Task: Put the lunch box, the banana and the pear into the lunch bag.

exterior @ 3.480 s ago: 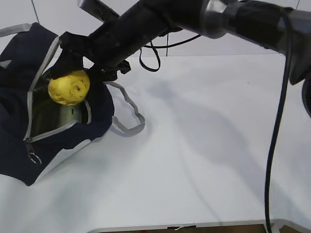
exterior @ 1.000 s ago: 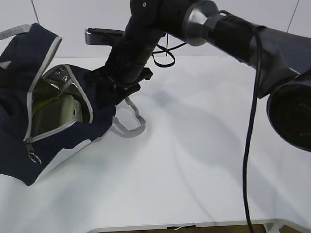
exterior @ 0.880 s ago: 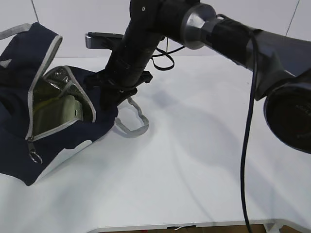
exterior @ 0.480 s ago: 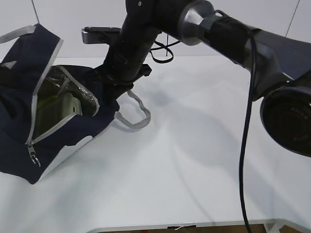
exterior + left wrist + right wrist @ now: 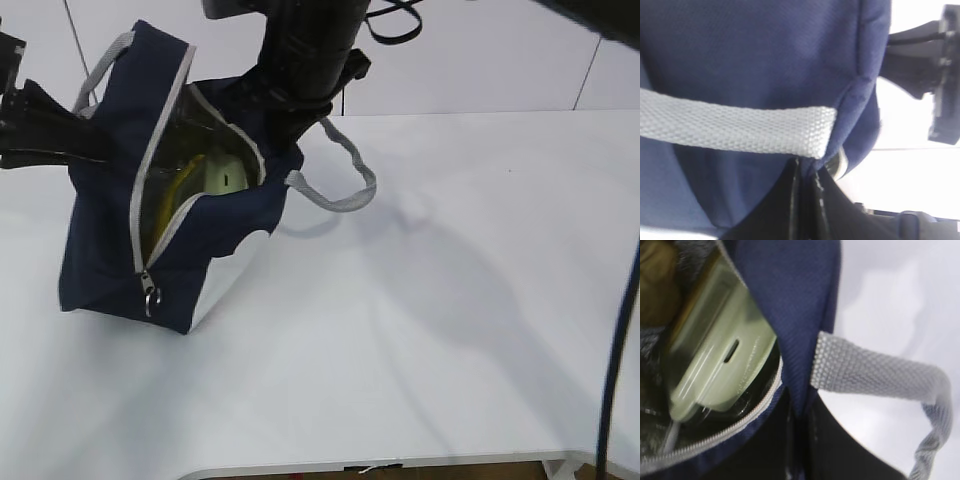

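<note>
The lunch bag [image 5: 150,240] stands near the worktop's [image 5: 450,300] far-left corner, its mouth stretched between our claws: left claw [image 5: 807,172] pinches the outer wall, right claw [image 5: 797,412] the inner rim. Lunch box [image 5: 722,360] and banana [image 5: 178,190] lie inside.

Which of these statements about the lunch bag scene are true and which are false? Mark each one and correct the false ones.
1. The lunch bag stands unzipped on the table. True.
2. The lunch box lies on the table beside the bag. False: its sage-green lid shows inside the bag's opening.
3. The right tool is shut on the bag's fabric edge next to a grey handle. True.
4. The left tool hangs open, away from the bag. False: it is shut on the bag's fabric just below the grey webbing.
5. The banana rests on the table. False: a yellow curve shows inside the bag.
</note>
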### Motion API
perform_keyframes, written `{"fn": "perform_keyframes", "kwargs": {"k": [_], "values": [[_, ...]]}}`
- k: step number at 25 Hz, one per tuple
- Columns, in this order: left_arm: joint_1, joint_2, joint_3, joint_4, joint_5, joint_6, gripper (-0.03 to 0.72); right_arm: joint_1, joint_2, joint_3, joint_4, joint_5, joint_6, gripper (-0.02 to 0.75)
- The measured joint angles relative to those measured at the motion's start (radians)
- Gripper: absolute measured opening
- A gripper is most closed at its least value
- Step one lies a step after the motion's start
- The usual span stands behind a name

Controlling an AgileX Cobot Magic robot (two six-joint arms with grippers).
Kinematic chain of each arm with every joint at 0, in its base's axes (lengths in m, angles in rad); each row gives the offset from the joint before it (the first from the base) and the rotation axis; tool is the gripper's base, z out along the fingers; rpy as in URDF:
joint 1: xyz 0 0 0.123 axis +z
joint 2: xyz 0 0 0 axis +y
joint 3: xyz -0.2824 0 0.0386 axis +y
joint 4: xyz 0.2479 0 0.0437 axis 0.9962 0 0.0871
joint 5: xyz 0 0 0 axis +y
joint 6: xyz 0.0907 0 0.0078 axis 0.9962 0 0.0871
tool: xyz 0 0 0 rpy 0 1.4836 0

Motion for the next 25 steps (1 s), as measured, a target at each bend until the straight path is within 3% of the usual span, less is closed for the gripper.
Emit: {"fn": "perform_keyframes", "kwargs": {"k": [8, 15, 25], "values": [[-0.134, 0.028, 0.0, -0.121, -0.033, 0.0, -0.018, 0.0, -0.205, 0.192, -0.233, 0.005, 0.0, 0.018], [-0.253, 0.084, 0.0, -0.217, -0.104, -0.002, -0.018, -0.003, -0.247, 0.225, -0.323, 0.024, 0.0, 0.018], [-0.266, 0.12, 0.0, -0.246, -0.124, -0.004, -0.017, -0.003, -0.221, 0.24, -0.373, 0.007, 0.035, 0.022]]}}
